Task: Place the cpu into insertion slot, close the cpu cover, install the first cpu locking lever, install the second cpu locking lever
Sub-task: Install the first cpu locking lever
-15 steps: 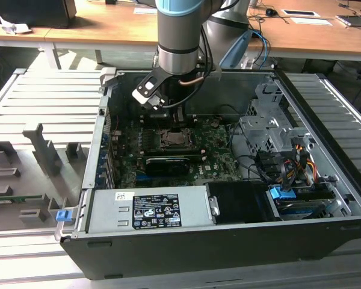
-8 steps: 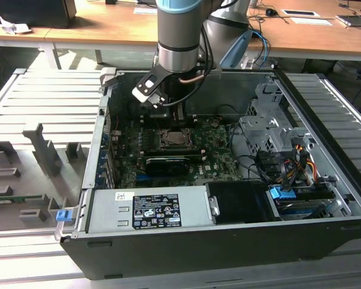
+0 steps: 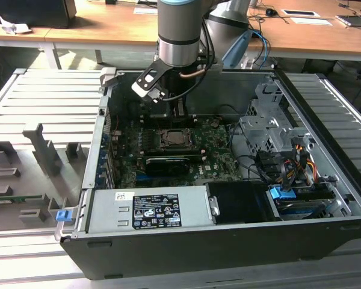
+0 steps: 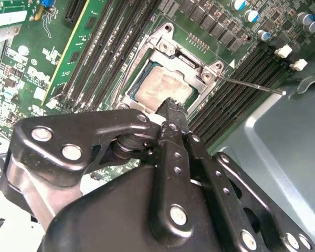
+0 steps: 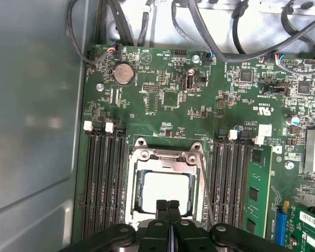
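The cpu [image 5: 165, 190] lies flat in the motherboard socket, its pale silvery top showing through the window of the cpu cover [image 5: 142, 157], which lies down over it. In the second wrist view the cpu [image 4: 163, 86] sits inside the cover frame [image 4: 170, 48], and one thin locking lever [image 4: 252, 84] sticks out free, away from the socket. Another lever [image 5: 206, 184] runs along the socket's side. My gripper [image 5: 168, 206] hangs just above the socket's edge, fingers pressed together with nothing between them. In the exterior view the gripper [image 3: 175, 114] is over the socket [image 3: 175, 138].
Rows of black memory slots [image 5: 102, 178] flank the socket on both sides, one holding a green module [image 5: 257, 194]. Cable bundles [image 5: 210, 26] run along the board's edge. The grey case wall [image 5: 31, 131] stands close by. A drive cage [image 3: 271, 129] and power supply [image 3: 150, 211] fill the case.
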You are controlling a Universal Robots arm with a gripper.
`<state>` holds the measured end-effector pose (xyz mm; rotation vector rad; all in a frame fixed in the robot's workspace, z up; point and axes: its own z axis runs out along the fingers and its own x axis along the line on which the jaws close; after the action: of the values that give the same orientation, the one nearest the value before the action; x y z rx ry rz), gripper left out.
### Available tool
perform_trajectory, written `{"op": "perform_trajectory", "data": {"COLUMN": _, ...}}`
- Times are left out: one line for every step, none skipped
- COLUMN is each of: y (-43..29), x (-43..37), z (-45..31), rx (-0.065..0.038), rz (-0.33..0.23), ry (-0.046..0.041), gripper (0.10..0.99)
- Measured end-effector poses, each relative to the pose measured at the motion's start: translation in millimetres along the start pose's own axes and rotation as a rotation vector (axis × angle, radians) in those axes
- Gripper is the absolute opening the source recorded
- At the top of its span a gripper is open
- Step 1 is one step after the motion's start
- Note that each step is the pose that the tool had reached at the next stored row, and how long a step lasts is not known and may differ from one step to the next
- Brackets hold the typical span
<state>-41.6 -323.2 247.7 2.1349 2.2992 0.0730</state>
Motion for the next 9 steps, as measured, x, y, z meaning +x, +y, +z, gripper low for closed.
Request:
{"op": "perform_trajectory", "data": {"y": 0.1, "x": 0.0, "z": -1.5, "rx": 0.000, "rz": 0.000, "ry": 0.0000, "gripper": 0.106}}
{"op": "perform_trajectory", "data": {"y": 0.1, "x": 0.1, "z": -3.2, "rx": 0.000, "rz": 0.000, "ry": 0.0000, "gripper": 0.106}}
{"op": "perform_trajectory", "data": {"y": 0.2, "x": 0.1, "z": -4.9, "rx": 0.000, "rz": 0.000, "ry": 0.0000, "gripper": 0.106}}
{"op": "perform_trajectory", "data": {"y": 0.3, "x": 0.2, "z": -6.5, "rx": 0.000, "rz": 0.000, "ry": 0.0000, "gripper": 0.106}}
{"op": "perform_trajectory", "data": {"y": 0.3, "x": 0.2, "z": -8.3, "rx": 0.000, "rz": 0.000, "ry": 0.0001, "gripper": 0.106}}
{"op": "perform_trajectory", "data": {"y": 0.3, "x": 0.3, "z": -9.1, "rx": 0.000, "rz": 0.000, "ry": 0.0001, "gripper": 0.106}}
{"op": "perform_trajectory", "data": {"y": 0.4, "x": 0.3, "z": -10.3, "rx": 0.001, "rz": 0.000, "ry": 0.0001, "gripper": 0.106}}
{"op": "perform_trajectory", "data": {"y": 0.4, "x": 0.3, "z": -11.4, "rx": 0.001, "rz": 0.000, "ry": 0.0001, "gripper": 0.106}}
{"op": "perform_trajectory", "data": {"y": 0.5, "x": 0.4, "z": -12.1, "rx": 0.001, "rz": 0.000, "ry": 0.0001, "gripper": 0.106}}
